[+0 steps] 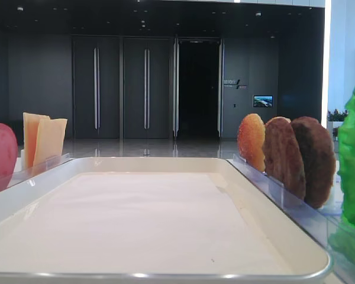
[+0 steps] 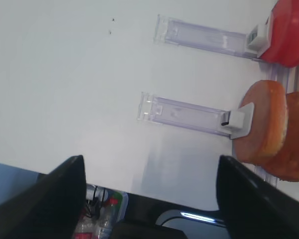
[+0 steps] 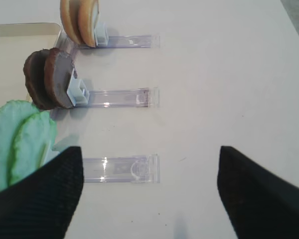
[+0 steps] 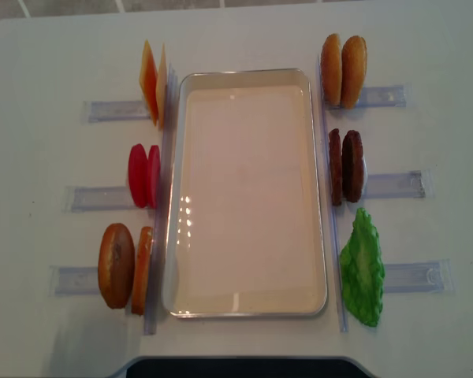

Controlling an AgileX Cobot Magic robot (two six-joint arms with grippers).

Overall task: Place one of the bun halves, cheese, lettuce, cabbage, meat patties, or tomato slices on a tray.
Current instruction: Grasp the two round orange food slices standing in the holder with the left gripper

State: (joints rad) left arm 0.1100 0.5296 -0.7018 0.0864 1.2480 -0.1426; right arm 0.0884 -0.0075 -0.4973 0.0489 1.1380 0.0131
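Left gripper (image 2: 148, 199): fingers (image 2: 55, 196) spread wide, holding nothing, poised above the bare worktop (image 2: 65, 74) just outside the near-left rack (image 2: 182, 113). Right gripper (image 3: 149, 191): fingers (image 3: 37, 199) likewise wide apart and empty, out to the right of the clear rack (image 3: 119, 169) that carries the lettuce (image 4: 363, 269). Stock, left side of the tray (image 4: 248, 303): bun halves (image 4: 124, 266) standing on edge nearest the left gripper, tomato slices (image 4: 143, 175) in the middle rack, cheese (image 4: 153, 82) in the far rack. Stock, right side: lettuce nearest, meat patties (image 4: 345, 166) in the middle, a second pair of bun halves (image 4: 343, 60) farthest. Tray: lies between the two rows, nothing on it. Task status, as judged: no item lifted yet; the step in hand is choosing and approaching one piece. Handling note: every piece stands upright and thin against its neighbour, so the fingers should come down straddling one disc across its faces, not its rim, and take the outermost piece only. The near-left bun half looks the shortest reach. Lift straight up clear of the rack before swinging inward over the raised rim; set down flat and well inside.
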